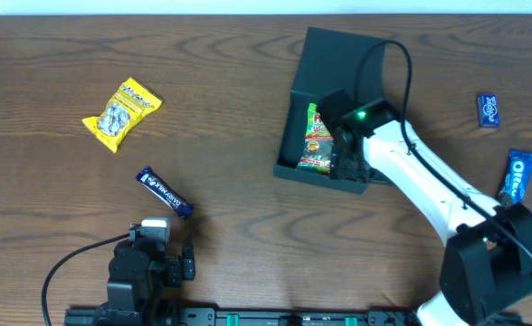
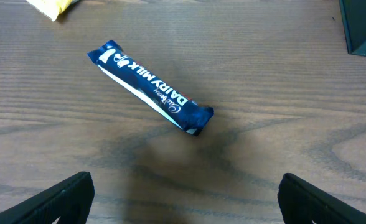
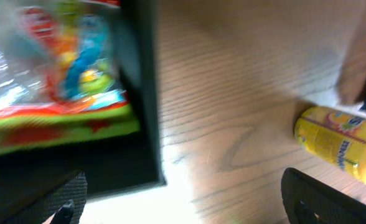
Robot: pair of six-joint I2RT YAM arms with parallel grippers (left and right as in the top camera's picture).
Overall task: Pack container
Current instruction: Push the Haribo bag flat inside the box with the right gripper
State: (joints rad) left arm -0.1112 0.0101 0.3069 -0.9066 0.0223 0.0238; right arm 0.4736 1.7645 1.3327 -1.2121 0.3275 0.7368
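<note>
At the upper middle of the overhead view stands one container (image 1: 334, 59), lid up. One red-and-green packet (image 1: 318, 140) lies inside, partly hidden by the right end effector (image 3: 183, 202), which is spread wide and empty. Five snacks lie on the surface (image 1: 248, 244): one yellow bag (image 1: 121, 113), one chocolate bar (image 2: 150, 87), one small blue packet (image 1: 489, 110), one blue biscuit packet (image 1: 517, 175) and one yellow tube. The left end effector (image 2: 183, 199), released, hovers near the bar. The right wrist view is blurred.

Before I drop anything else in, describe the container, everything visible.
The container is a dark teal-green, matte, rigid-looking square box, standing on the wooden table right of centre. Its flap lid is open, tilted up at the far side. One green-and-red snack packet lies inside. The open right gripper is over its near right corner; contact unclear.
</note>
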